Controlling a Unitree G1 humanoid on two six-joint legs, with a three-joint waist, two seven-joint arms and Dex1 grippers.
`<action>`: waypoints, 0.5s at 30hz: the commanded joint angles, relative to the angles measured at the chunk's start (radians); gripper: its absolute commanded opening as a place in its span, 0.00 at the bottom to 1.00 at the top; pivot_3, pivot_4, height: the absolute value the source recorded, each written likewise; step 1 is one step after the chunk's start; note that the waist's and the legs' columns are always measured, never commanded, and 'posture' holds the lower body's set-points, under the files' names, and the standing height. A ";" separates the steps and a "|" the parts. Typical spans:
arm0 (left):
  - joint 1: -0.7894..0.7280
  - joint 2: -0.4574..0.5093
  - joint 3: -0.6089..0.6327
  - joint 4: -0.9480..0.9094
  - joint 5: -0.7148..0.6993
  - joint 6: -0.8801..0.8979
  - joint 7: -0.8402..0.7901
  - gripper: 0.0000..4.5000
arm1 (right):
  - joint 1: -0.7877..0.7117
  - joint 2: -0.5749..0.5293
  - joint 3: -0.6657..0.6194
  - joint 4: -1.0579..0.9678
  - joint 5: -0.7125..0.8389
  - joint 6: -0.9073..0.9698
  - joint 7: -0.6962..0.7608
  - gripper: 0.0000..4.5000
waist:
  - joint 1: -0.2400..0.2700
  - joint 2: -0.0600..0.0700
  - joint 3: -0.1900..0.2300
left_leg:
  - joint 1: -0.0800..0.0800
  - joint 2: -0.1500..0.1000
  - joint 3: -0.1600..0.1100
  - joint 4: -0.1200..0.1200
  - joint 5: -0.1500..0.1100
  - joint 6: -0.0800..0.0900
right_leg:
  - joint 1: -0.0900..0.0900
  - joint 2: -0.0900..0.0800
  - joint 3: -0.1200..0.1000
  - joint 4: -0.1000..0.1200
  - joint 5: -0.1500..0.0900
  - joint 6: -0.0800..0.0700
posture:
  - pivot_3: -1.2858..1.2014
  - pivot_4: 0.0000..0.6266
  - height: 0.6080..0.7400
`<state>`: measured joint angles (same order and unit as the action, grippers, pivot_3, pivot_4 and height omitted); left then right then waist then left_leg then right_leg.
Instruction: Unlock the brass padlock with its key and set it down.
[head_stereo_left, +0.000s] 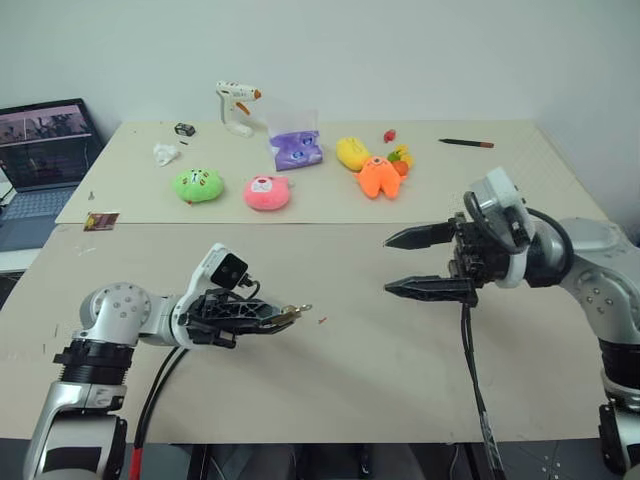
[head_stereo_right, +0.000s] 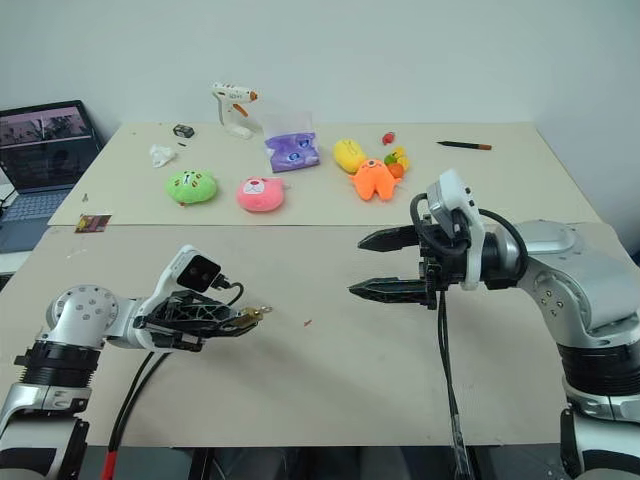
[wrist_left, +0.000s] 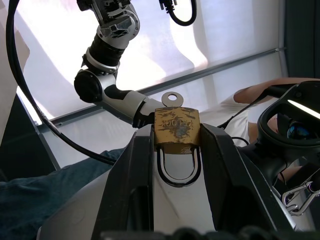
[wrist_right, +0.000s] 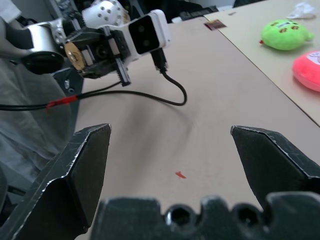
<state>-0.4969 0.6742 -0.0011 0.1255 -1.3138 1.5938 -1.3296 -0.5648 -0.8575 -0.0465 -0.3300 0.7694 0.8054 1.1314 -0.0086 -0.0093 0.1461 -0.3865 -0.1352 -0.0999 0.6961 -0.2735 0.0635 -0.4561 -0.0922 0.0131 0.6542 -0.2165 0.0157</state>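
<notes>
Brass padlock (wrist_left: 176, 131) clamped in left end effector (head_stereo_left: 283, 318), right end effector (head_stereo_left: 418, 262) wide open, empty

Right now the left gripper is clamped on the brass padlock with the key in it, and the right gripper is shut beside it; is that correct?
Not quite: the right gripper is open, its fingers spread wide and empty, as the right wrist view shows. The left gripper does clamp the brass padlock, with the key in it.

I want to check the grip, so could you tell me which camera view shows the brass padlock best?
The left wrist view: the brass padlock sits large between the left gripper fingers, the key in its far end. The eye views show a tiny gold speck at that gripper's tip; the right wrist view catches a gold glint.
</notes>
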 joint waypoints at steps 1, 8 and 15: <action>-0.015 -0.002 -0.004 -0.010 0.007 0.002 -0.033 0.18 | 0.002 -0.009 -0.036 -0.070 0.009 -0.006 -0.039 1.00 | -0.001 0.000 0.000 | 0.000 0.000 0.000 0.000 0.000 0.000 | 0.000 0.000 0.000 0.000 0.000 0.000 | 0.52 0.24 1.00; -0.025 -0.012 -0.021 -0.012 0.021 0.010 -0.058 0.18 | 0.011 -0.004 -0.029 -0.141 0.040 0.004 -0.054 1.00 | 0.000 0.000 0.000 | 0.000 0.000 0.000 0.000 0.000 0.000 | 0.000 0.000 0.000 0.000 0.000 0.000 | 0.52 0.24 1.00; -0.040 -0.022 -0.031 0.001 0.033 0.010 -0.071 0.18 | 0.046 0.060 0.005 -0.197 0.053 -0.002 -0.116 1.00 | 0.001 0.000 0.000 | 0.000 0.000 0.000 0.000 0.000 0.000 | 0.000 0.000 0.000 0.000 0.000 0.000 | 0.52 0.24 1.00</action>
<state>-0.5221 0.6542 -0.0264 0.1325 -1.2793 1.5985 -1.3817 -0.5167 -0.8028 -0.0349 -0.4883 0.8014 0.8098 1.0282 -0.0081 -0.0093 0.1461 -0.3864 -0.1353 -0.0999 0.6961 -0.2736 0.0637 -0.4559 -0.0922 0.0132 0.6541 -0.2165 0.0157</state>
